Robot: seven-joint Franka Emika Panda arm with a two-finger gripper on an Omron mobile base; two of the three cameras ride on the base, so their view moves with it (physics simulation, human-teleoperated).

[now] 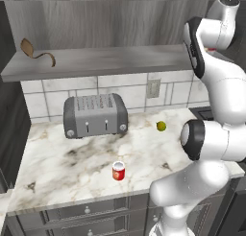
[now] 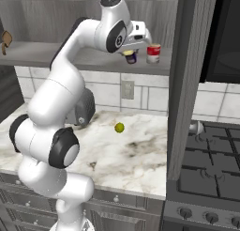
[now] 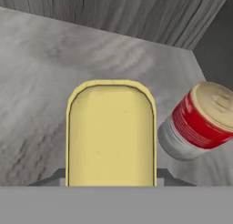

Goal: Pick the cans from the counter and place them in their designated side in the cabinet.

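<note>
You have the claw (image 2: 131, 56) up at the cabinet (image 1: 96, 62) shelf, right end, closed on the dark blue can (image 2: 131, 58); its yellow top (image 3: 111, 132) fills the hand view. The can appears low over the shelf; whether it is touching, you cannot tell. Just beside it stands a red can with a white lower part (image 2: 153, 53). First can: nearly placed, not yet released, by the look of it. Second: the red can (image 1: 118, 171) is on the table (image 1: 72, 168), near the front edge. Left to do: let go, fetch that one. Also on the shelf: a brown curled item (image 1: 36, 52), far left. On the table: toaster (image 1: 95, 115), yellow-green ball (image 1: 161, 126).
</note>
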